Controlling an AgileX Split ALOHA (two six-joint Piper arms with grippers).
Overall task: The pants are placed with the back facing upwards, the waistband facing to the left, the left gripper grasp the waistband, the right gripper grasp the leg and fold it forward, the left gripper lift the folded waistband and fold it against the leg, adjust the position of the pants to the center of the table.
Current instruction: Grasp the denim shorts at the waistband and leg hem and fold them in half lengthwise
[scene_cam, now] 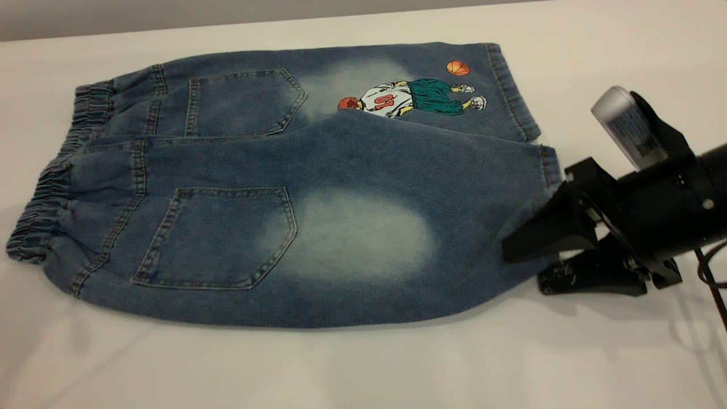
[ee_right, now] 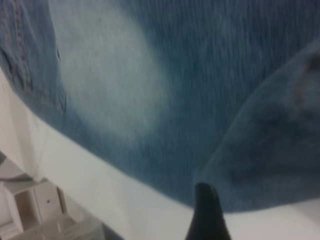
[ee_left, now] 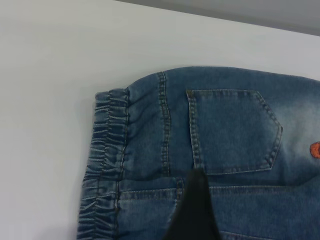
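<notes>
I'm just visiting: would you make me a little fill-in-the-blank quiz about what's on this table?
1. The pants lie on the white ____.
2. The cartoon print shows a player with an orange ____.
3. The right gripper is at the hem of the leg whose faded patch is ____ in shape.
4. The waistband is at the exterior view's ____ side.

Answers: table; basketball; oval; left
</notes>
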